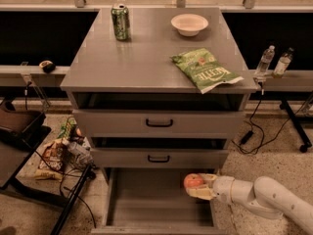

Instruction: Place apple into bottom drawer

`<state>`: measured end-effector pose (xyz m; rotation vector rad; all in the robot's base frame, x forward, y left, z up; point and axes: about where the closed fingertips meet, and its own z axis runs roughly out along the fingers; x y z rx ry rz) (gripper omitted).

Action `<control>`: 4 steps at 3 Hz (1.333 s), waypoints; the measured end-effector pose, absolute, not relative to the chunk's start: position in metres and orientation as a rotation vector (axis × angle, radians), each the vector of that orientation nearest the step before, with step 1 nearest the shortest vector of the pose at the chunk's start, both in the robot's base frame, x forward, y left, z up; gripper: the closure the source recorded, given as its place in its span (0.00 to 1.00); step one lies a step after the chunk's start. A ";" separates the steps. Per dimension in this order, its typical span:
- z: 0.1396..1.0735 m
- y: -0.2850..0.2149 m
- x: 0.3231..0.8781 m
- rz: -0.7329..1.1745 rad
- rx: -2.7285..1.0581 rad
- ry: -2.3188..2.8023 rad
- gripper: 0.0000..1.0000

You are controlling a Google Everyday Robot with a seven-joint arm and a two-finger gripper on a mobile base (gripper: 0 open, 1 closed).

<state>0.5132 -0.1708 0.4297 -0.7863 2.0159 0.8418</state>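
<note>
The red-orange apple is held in my gripper, which reaches in from the lower right on a white arm. The gripper is shut on the apple and holds it just above the right side of the open bottom drawer, a wide shallow grey tray pulled out at the foot of the grey cabinet. The two upper drawers with black handles are closed.
On the cabinet top stand a green soda can, a white bowl and a green chip bag. Two water bottles stand on a ledge at right. Snack bags and cables lie on the floor at left.
</note>
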 end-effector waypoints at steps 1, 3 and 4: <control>0.384 -0.179 0.526 0.838 -0.849 1.981 1.00; 0.338 -0.126 0.536 0.864 -0.964 1.979 1.00; 0.283 -0.078 0.538 0.871 -1.060 1.975 1.00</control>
